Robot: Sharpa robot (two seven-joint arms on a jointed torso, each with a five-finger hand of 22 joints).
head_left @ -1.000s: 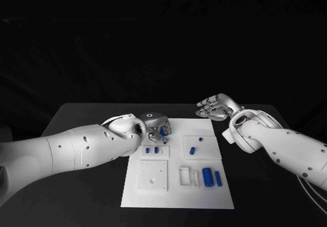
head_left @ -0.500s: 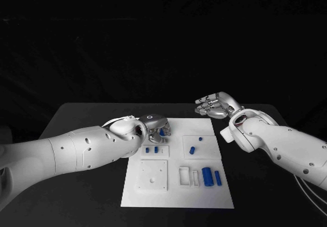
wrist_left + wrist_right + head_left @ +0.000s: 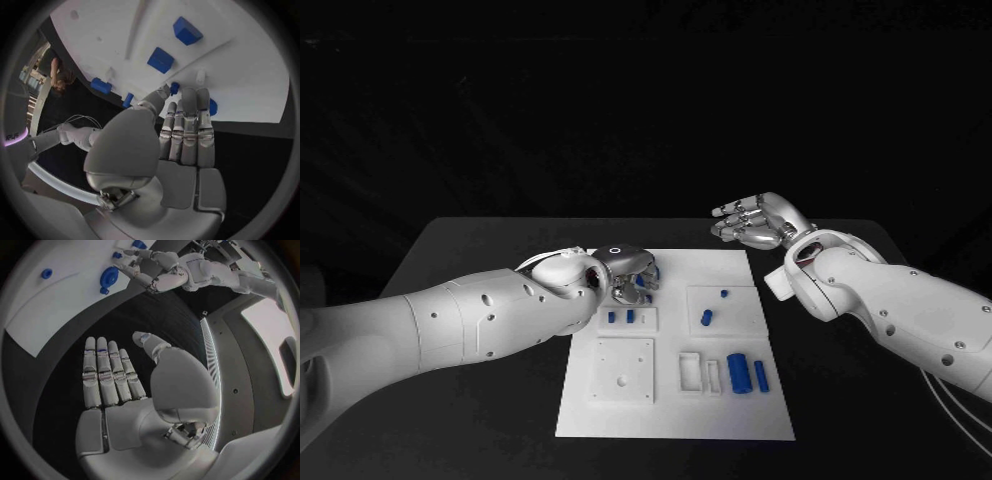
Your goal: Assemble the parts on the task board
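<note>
You see one task board (image 3: 678, 420) mid-frame on the table (image 3: 473, 250) | eight blue parts (image 3: 738, 373) countable on it | left robot hand (image 3: 629, 270) at board's upper left; grasp unclear | right robot hand (image 3: 756, 224) upper right, released; its wrist view shows flat fingers (image 3: 107, 375)

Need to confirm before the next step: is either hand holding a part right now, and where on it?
The left hand has its thumb and fingertips by a small blue part at the task board; whether it grips the part, and at what spot, cannot be told. The right hand holds nothing.
</note>
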